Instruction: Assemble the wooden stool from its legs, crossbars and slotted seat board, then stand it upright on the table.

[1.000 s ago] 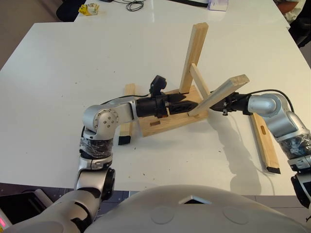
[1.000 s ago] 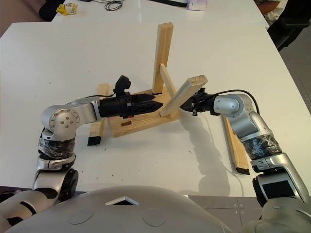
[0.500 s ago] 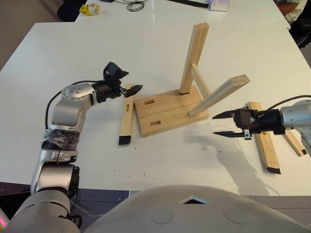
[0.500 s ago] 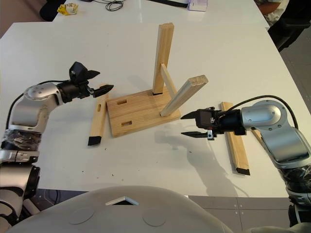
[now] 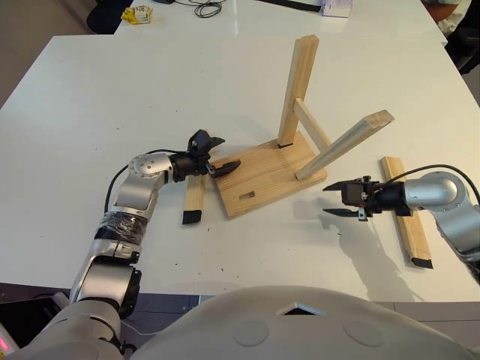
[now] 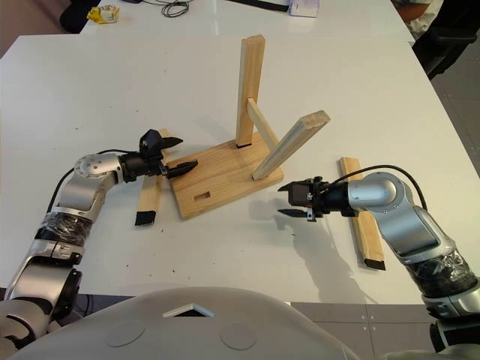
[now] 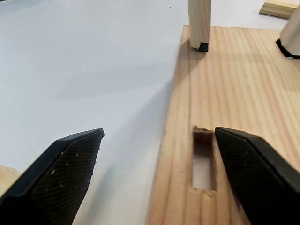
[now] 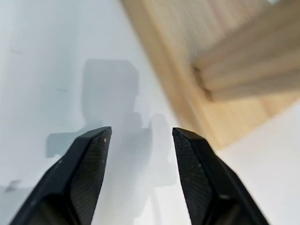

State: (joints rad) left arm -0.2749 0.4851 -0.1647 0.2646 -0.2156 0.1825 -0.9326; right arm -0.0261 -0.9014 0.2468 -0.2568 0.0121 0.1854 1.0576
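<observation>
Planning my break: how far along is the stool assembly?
Done: upright leg and tilted leg stand in the seat board, crossbar between them. In hand: nothing; left gripper, at the board's edge, and right gripper are open. Left: two loose legs, two empty slots, turning it upright.

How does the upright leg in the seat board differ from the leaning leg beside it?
Pose: the upright leg stands nearly vertical, while the leaning leg tilts far toward the robot's right.
Height: the upright leg's top rises well above the leaning leg's top.
Place: the upright leg meets the seat board at its far edge, the leaning leg near its right corner.
Shared: both are pale wooden bars of square section with their lower ends at the board.
</observation>
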